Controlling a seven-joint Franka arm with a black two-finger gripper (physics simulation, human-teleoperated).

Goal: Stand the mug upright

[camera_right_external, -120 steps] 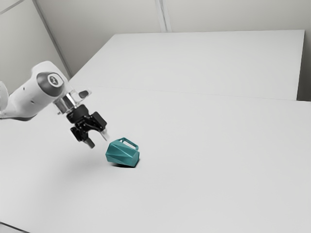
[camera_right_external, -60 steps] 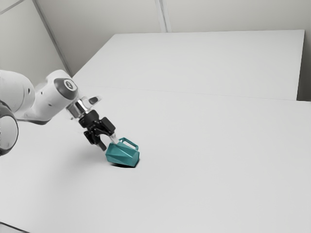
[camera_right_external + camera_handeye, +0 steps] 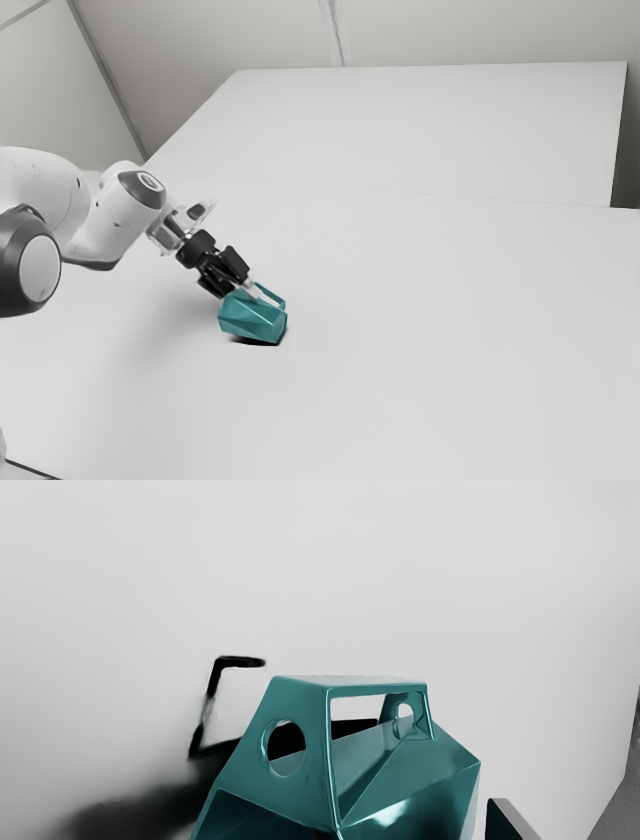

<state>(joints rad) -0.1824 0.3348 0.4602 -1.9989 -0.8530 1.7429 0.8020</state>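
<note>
Teal mug [image 3: 250,319] on its side on the table [image 3: 430,330], exterior view, gripper [image 3: 241,294] close upon it. Wrist view: gripper spread, one finger [image 3: 507,821] just beside the mug; best centre, then squeeze gently lest it roll.

exterior: side-on, farther, downward | wrist: on hand [image 3: 240,294], near, perhaps oblique | shared: mug [image 3: 252,319], table [image 3: 450,320]

The mug [image 3: 252,318], teal, glossy and faceted, lies on its side on the white tabletop [image 3: 430,390], left of and below the exterior view's centre. Its angular handle [image 3: 300,700], pierced by round holes, is uppermost.
</note>
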